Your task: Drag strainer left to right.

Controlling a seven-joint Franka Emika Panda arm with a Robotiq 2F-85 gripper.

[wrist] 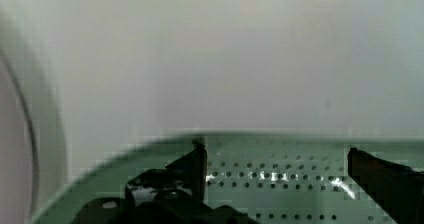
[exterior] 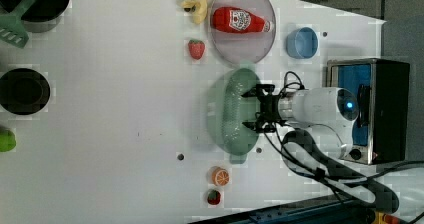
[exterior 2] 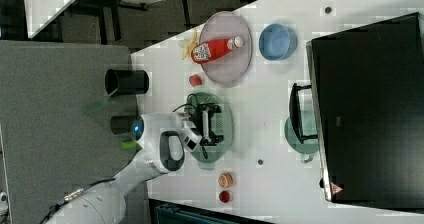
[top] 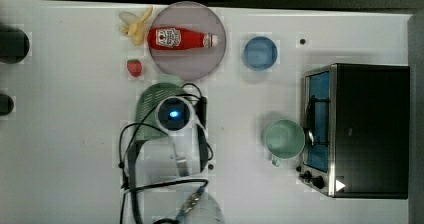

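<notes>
The strainer [top: 148, 109], a pale mint-green colander dotted with holes, sits on the white table just below the plate in the top view, with the arm's wrist over much of it. In the left view my gripper [exterior: 248, 109] reaches over the strainer [exterior: 227, 115] from the left view's right. Its two black fingers stand wide apart above the bowl's right half. The right view shows the gripper [exterior 2: 215, 124] spread over the strainer [exterior 2: 226, 129]. In the wrist view the gripper [wrist: 277, 159] is open and down inside the strainer's perforated wall [wrist: 280, 186], with nothing pinched.
A grey plate [top: 200, 64] with a ketchup bottle [top: 177, 38] lies close beyond the strainer, with a banana [top: 135, 26] and strawberry [top: 134, 67] beside it. On the top view's right are a blue bowl [top: 260, 53], a mint mug [top: 284, 139] and a toaster oven [top: 370, 129].
</notes>
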